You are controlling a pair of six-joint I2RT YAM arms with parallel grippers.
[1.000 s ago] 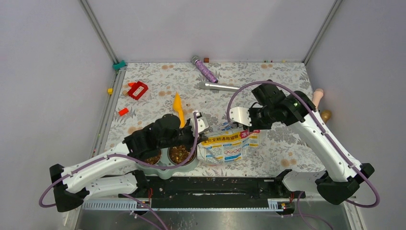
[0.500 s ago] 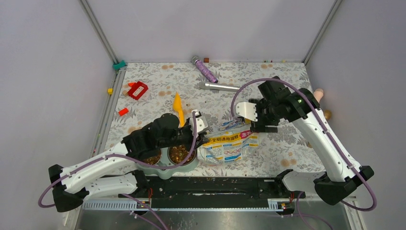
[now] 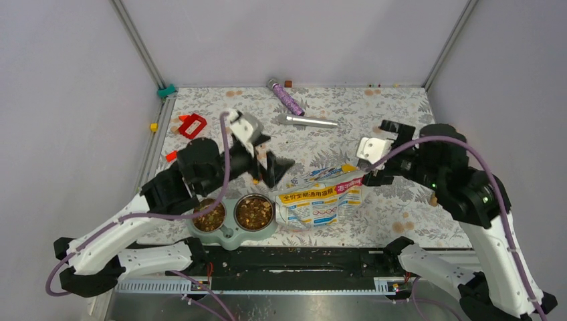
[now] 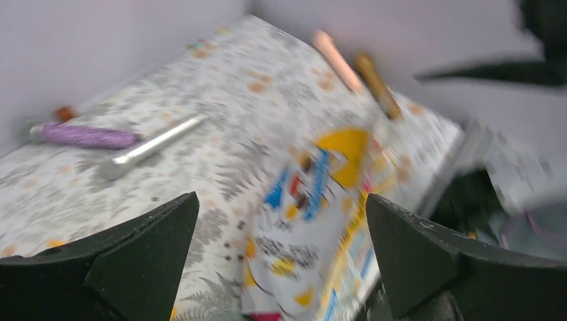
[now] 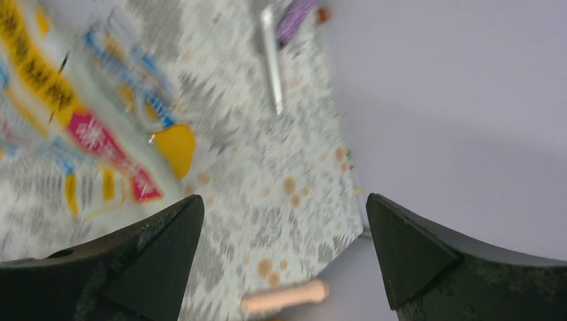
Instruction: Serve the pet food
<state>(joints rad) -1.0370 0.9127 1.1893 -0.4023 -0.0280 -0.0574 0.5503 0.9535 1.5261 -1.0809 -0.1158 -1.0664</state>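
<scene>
The pet food fills both steel bowls, left [image 3: 209, 215] and right [image 3: 254, 211], of the pale green feeder [image 3: 231, 235] at the near edge. The cartoon-cat bag [image 3: 319, 198] lies flat on the table to the right of the feeder. My left gripper [image 3: 270, 166] hovers open above the table behind the feeder, empty. In the blurred left wrist view the bag [image 4: 321, 221] lies ahead of that open gripper [image 4: 281, 257]. My right gripper [image 3: 382, 152] is open and empty, raised beside the bag's far right corner. The right wrist view shows the bag [image 5: 67, 87] off to the left of that gripper [image 5: 284, 257].
A red clip [image 3: 192, 125], a small red block [image 3: 172, 156], a purple glitter stick [image 3: 287, 99] and a silver tube [image 3: 307, 122] lie towards the back of the floral table. A peach-coloured handle [image 5: 284, 296] lies at the table's right edge.
Both grippers opened and let go of the bag. The left arm lifted and swung back off the feeder, uncovering the bowls; the right arm drew back to the right. The bag stayed flat.
</scene>
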